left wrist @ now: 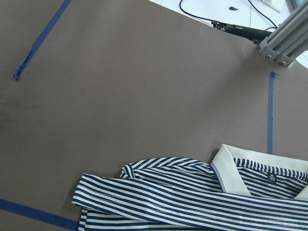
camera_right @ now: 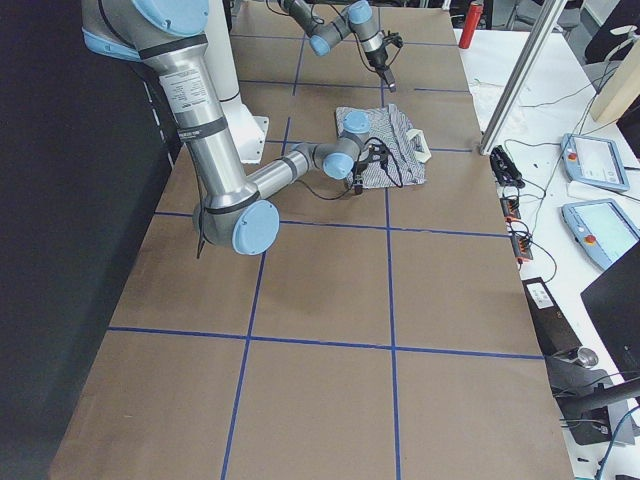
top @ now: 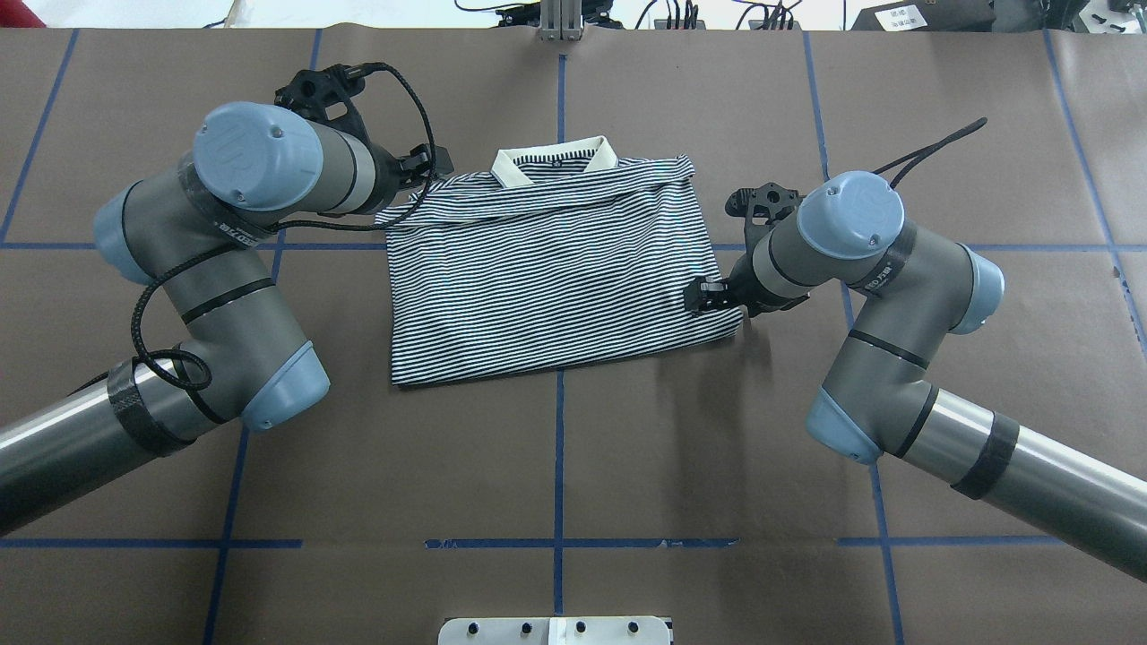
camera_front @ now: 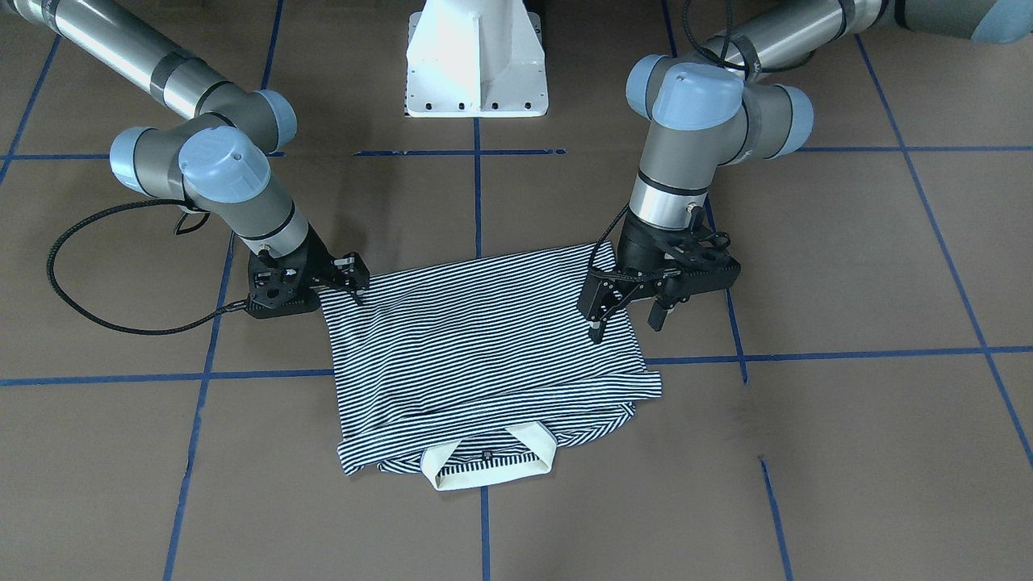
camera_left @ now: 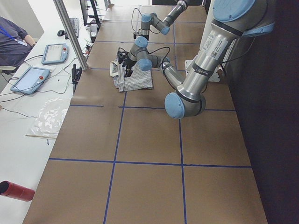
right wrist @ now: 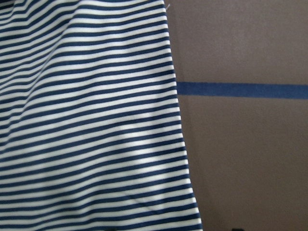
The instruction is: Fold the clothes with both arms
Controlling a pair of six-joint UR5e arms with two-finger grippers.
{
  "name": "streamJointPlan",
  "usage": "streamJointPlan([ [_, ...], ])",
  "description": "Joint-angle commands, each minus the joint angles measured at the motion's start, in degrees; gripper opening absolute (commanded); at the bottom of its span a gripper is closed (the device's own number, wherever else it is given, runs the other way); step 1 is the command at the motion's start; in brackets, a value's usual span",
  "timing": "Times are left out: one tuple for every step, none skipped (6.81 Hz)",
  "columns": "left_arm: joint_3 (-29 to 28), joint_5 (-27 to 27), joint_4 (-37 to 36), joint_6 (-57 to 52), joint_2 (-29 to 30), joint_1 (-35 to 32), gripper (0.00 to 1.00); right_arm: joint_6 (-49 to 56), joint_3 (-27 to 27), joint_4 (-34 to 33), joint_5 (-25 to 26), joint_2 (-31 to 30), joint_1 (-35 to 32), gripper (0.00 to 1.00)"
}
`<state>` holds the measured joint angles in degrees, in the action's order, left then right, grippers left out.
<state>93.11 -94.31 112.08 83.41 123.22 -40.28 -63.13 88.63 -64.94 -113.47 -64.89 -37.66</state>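
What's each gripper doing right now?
Left gripper: open, holding nothing.
Right gripper: still open but closing at the shirt's edge; it holds nothing yet.

**Soft cloth on matt paper**

We see the shirt [camera_front: 484, 339] as soft, matt knit cloth. Under the shirt, the table cover [camera_front: 807, 468] looks like matt brown paper. Flanking the shirt, the left arm [camera_front: 694, 153] and the right arm [camera_front: 234, 186] show glossy metal tubes.

Blue tape lines [top: 559, 448] cross the brown table [top: 717, 430], a white pedestal [camera_front: 476, 60] stands on it, and a tablet [camera_left: 31, 79] lies on the side bench [camera_left: 18, 121].
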Motion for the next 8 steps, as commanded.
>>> streamJointPlan([
  [-0.03,0.0,0.07,0.0,0.0,0.12,1.0,0.2,-0.03,0.08,-0.26,0.03,-0.04,0.0],
  [-0.03,0.0,0.07,0.09,0.0,0.12,1.0,0.2,0.05,-0.01,-0.52,-0.23,-0.13,0.0],
  [0.05,0.09,0.07,0.7,0.0,0.9,1.0,0.03,0.58,-1.06,-1.39,-0.32,-0.13,0.0],
  [0.32,0.09,0.07,1.75,0.0,1.08,1.0,-0.06,3.02,-4.46,-3.06,-0.76,-0.48,0.0],
  [1.28,0.09,-0.02,2.28,0.09,1.61,1.0,-0.23,7.57,-6.67,-3.07,-3.89,-0.22,0.0],
  [2.24,0.18,-0.11,2.54,0.0,2.48,1.0,-0.5,13.44,-6.95,-3.07,-9.93,1.61,0.0],
  [3.38,0.26,-1.06,3.33,0.0,3.27,1.0,-0.76,19.77,-6.87,-2.9,-16.69,4.41,0.0],
  [5.22,0.35,-2.9,3.77,0.0,4.15,1.0,-3.98,26.18,-6.43,-2.9,-23.89,8.18,0.0],
])
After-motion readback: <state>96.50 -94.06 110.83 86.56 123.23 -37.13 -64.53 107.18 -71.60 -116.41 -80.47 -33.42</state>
